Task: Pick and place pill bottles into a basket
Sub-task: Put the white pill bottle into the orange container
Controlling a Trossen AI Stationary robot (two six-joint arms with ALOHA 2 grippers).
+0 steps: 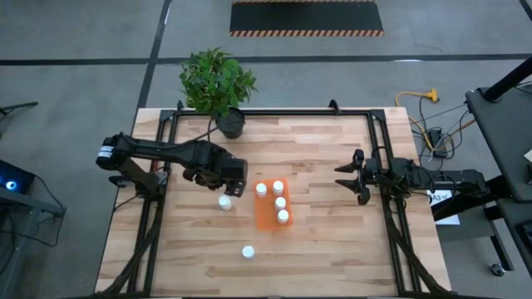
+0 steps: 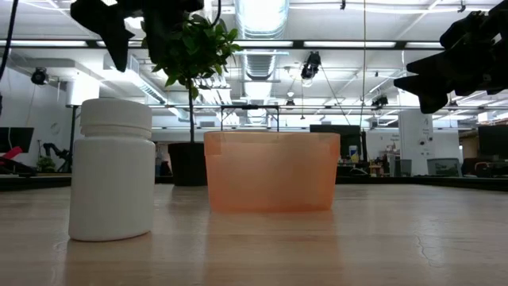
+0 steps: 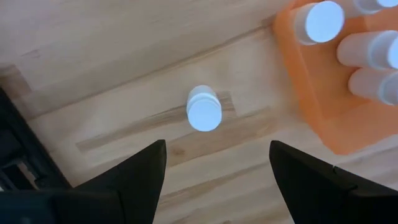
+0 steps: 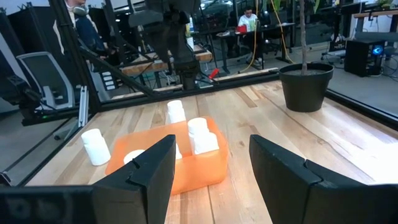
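High view: left end effector (image 1: 235,178) (spread) above bottle (image 1: 225,202).

Even overhead lighting from ceiling fixtures (image 2: 262,16), which glare white in the low view, casts only soft shadows on the wooden table (image 1: 316,149), while the left wrist view is slightly motion-blurred throughout.

Your wooden worktop (image 1: 332,241): black frame rails (image 1: 378,141) along its edges. Potted plant (image 1: 218,83) in black pot (image 1: 231,124) at far edge. Yellow cable (image 1: 413,98) on floor beyond. 1 seated and 1 standing person in room behind.
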